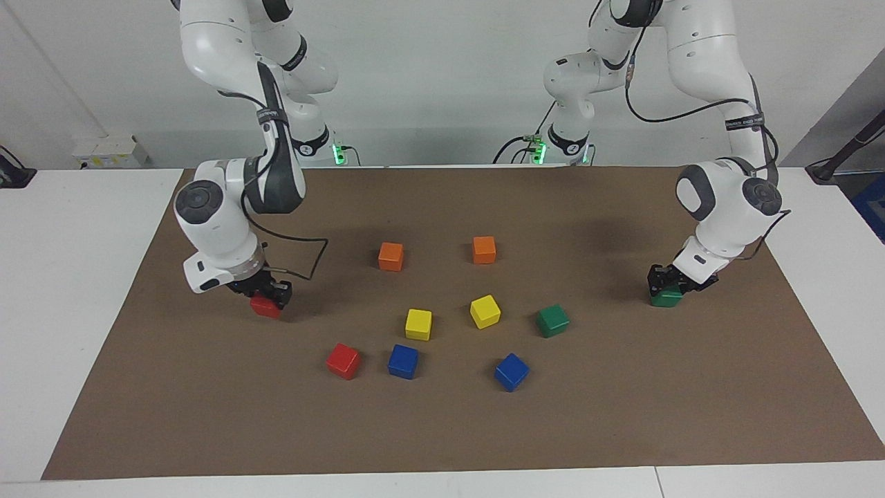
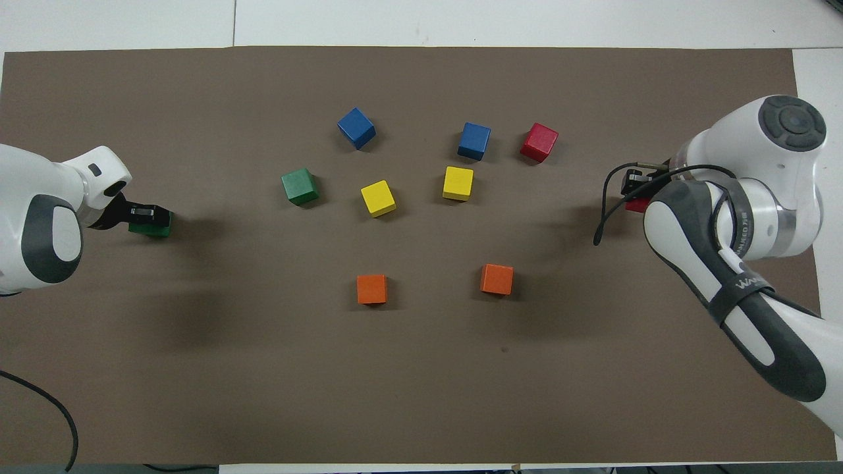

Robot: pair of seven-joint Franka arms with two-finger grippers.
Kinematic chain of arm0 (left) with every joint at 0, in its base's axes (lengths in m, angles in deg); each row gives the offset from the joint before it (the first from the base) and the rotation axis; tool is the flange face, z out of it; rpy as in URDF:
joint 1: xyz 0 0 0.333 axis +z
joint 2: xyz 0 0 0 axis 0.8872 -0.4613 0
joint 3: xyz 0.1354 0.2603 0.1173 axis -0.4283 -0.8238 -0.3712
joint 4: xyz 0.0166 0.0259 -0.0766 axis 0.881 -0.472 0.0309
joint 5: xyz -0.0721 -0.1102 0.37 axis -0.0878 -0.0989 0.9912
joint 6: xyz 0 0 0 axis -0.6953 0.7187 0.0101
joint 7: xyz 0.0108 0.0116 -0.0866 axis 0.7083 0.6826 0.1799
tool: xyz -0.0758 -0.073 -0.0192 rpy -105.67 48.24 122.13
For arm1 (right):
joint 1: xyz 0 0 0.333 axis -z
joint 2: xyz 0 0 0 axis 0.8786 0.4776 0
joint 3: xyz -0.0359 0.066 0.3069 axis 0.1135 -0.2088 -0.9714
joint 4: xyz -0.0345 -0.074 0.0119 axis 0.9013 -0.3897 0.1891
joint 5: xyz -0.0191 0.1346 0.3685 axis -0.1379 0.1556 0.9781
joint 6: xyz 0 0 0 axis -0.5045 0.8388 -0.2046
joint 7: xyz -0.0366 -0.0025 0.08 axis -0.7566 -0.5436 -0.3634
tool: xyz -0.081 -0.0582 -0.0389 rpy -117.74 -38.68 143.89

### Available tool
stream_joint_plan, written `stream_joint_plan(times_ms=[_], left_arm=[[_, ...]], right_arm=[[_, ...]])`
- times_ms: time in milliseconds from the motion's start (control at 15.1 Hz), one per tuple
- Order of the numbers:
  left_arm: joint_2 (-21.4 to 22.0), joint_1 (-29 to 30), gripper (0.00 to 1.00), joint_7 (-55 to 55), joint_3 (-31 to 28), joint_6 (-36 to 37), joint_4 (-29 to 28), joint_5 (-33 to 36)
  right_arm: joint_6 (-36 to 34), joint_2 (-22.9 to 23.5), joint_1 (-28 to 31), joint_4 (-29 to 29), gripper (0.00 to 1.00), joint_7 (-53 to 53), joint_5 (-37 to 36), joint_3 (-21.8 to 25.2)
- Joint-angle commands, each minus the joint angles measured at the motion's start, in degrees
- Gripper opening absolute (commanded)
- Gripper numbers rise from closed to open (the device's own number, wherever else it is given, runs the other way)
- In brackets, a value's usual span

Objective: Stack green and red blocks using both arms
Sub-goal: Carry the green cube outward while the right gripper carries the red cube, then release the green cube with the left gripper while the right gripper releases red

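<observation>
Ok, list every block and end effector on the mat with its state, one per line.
Left end effector: low at its end of the mat, at a green block; grip unclear.
Right end effector: low, at a red block; grip unclear.
Second green block: free, flat.
Second red block: free, flat.
Orange, yellow, blue blocks: unstacked.

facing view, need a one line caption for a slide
Right gripper at a red block and left gripper at a green block, other cubes scattered across the brown mat.
</observation>
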Motion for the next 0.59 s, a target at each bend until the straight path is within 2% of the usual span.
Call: stream_joint_plan(times_ms=[0,66,132,330,529], left_arm=[[0.5,0.3,1.00,2.0,0.2,-2.2,-0.7,0.7],[0.5,0.2,1.00,2.5,0.1,-1.2,1.0,1.4],[0.5,0.2,1.00,4.6,0.1,2.8,5.1,1.5],[-1.6,-5.0,1.00,20.8,0.2,14.2,16.7,3.4],[-3.7,-12.0,1.00,37.9,0.2,16.3,21.2,5.7]], right_arm=[[8.1,0.0,1.8,4.1,0.00,-5.5,-0.3,-0.6],[9.4,1.2,2.3,4.1,0.00,-6.0,-0.3,-0.6],[11.0,2.4,2.6,3.8,0.00,-6.8,-0.3,-0.6],[12.1,5.9,2.7,1.3,0.00,-6.4,-0.1,-0.6],[11.3,7.6,3.5,0.3,0.00,-4.3,0.1,-0.6]])
